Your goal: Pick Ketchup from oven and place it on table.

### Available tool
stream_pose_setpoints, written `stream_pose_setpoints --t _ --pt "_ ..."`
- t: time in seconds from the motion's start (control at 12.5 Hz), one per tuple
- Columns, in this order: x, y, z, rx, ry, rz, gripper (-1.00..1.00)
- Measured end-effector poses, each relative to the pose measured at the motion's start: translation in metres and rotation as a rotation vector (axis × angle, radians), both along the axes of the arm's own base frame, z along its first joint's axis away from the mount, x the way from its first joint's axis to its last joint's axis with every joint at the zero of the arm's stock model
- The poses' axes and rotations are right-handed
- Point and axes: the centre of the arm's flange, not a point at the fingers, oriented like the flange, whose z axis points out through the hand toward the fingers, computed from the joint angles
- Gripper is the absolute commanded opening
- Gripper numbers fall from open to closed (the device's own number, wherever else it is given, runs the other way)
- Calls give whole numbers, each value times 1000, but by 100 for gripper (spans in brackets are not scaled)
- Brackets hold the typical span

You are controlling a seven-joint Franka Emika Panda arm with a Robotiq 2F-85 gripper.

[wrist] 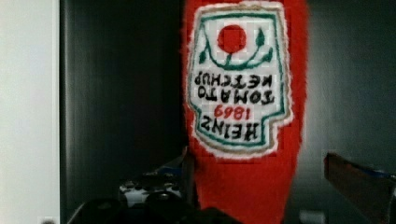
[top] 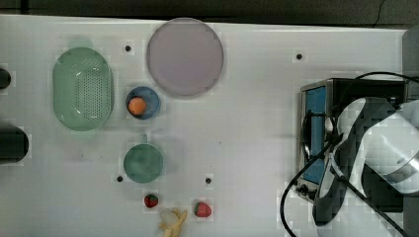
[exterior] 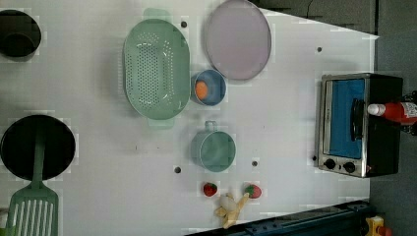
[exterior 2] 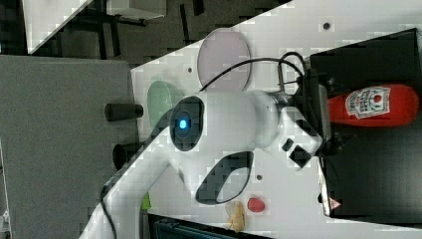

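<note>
The ketchup (exterior 2: pixel 373 104), a red squeeze bottle with a white label, lies on its side on the black top of the oven (exterior 2: pixel 373 174). In the left view the ketchup (exterior: pixel 396 111) points its white cap toward the blue glass door of the oven (exterior: pixel 344 118). My gripper (wrist: pixel 266 168) is open and straddles the ketchup (wrist: pixel 243 93) near its neck. One finger is close beside the bottle and the other stands clearly apart. In the top view my white arm (top: pixel 375 148) covers the top of the oven (top: pixel 316 98). The white table (top: pixel 237 148) stretches toward the top view's left.
On the table stand a green colander (top: pixel 83 89), a lilac plate (top: pixel 185 57), a blue bowl (top: pixel 142 103) holding an orange ball, and a green cup (top: pixel 143 163). Two strawberries (top: pixel 151 200) and a banana (top: pixel 173 219) lie near the front edge. A black cable (top: pixel 291 197) hangs beside the oven.
</note>
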Motion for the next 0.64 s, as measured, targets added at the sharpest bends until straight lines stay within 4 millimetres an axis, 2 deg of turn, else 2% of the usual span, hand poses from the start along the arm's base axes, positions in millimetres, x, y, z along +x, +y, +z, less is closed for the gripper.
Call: stream_pose_setpoints --t 0.24,0.32,0.48,0.56,0.64 --pt "-8 -16 -8 14 -28 -58 100" --pt "-9 -17 -7 16 -38 -66 92" --pt "-10 -23 -6 23 -80 -97 43" --pt "-12 -26 -8 12 -69 -95 27" --pt "-12 -30 -8 -3 -58 -89 27"
